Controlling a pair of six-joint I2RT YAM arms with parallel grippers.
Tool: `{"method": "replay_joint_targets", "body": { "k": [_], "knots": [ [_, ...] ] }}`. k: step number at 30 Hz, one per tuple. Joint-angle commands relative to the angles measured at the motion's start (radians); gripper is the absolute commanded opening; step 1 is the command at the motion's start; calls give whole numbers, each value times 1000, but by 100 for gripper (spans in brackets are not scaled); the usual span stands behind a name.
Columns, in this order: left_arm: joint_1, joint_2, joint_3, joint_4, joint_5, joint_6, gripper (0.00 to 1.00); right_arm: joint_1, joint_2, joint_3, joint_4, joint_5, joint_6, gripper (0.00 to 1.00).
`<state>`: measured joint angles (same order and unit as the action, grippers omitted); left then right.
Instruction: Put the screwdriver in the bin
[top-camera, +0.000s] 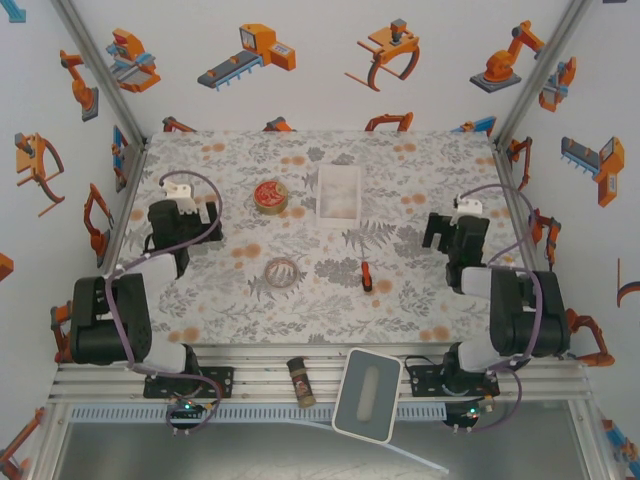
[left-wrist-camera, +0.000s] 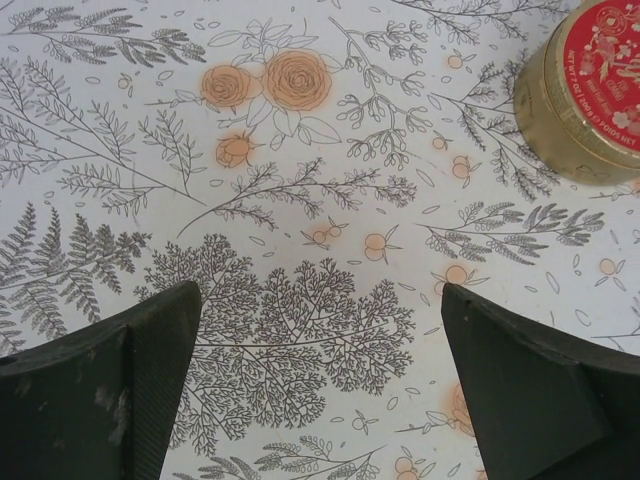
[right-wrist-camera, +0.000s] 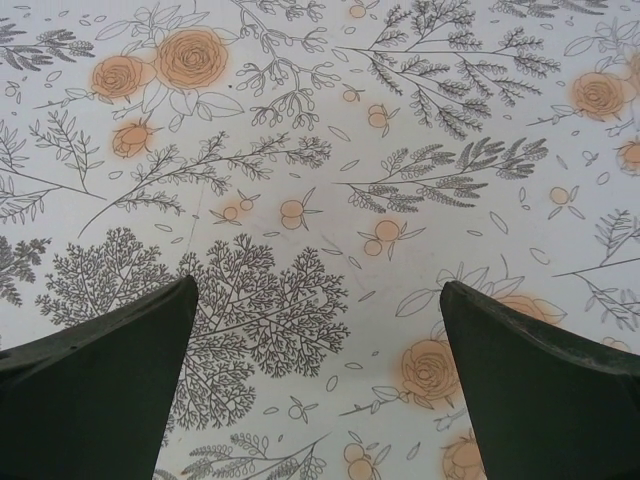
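The small screwdriver (top-camera: 366, 276) with a red-orange handle lies on the floral tablecloth, right of centre and toward the front. The white rectangular bin (top-camera: 338, 195) stands behind it near the table's middle back. My left gripper (top-camera: 186, 222) hovers at the left side of the table, open, with bare cloth between its fingers (left-wrist-camera: 120, 390). My right gripper (top-camera: 446, 232) sits at the right side, open too, with bare cloth between its fingers (right-wrist-camera: 540, 370). Neither touches the screwdriver or the bin.
A round tin with a red lid (top-camera: 271, 196) (left-wrist-camera: 590, 90) stands left of the bin. A ring-shaped object (top-camera: 284, 271) lies near the centre front. A brown spice bottle (top-camera: 300, 381) and a grey-white pad with an oval slot (top-camera: 368, 394) rest on the front rail.
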<state>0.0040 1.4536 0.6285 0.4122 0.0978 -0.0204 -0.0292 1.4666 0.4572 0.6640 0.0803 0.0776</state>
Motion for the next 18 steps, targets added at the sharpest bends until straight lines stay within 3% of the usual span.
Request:
{"method": "replay_joint_targets", "body": {
  "k": [1, 4, 9, 11, 14, 18],
  "knots": [
    [-4, -39, 96, -288, 18, 18, 97, -1, -86, 91, -176, 25, 4, 99],
    [-9, -47, 214, -500, 35, 12, 97, 5, -153, 165, -335, 6, 81, 99],
    [-8, -58, 400, -791, 107, 45, 97, 11, -186, 449, -870, -16, 330, 100],
    [-9, -45, 490, -921, 150, 69, 97, 11, -211, 474, -933, -89, 376, 100],
    [-9, -45, 571, -1025, 201, 91, 97, 24, -289, 413, -878, -227, 425, 99],
    [-14, -70, 631, -1087, 205, 100, 97, 148, -348, 421, -971, -166, 398, 93]
  ]
}}
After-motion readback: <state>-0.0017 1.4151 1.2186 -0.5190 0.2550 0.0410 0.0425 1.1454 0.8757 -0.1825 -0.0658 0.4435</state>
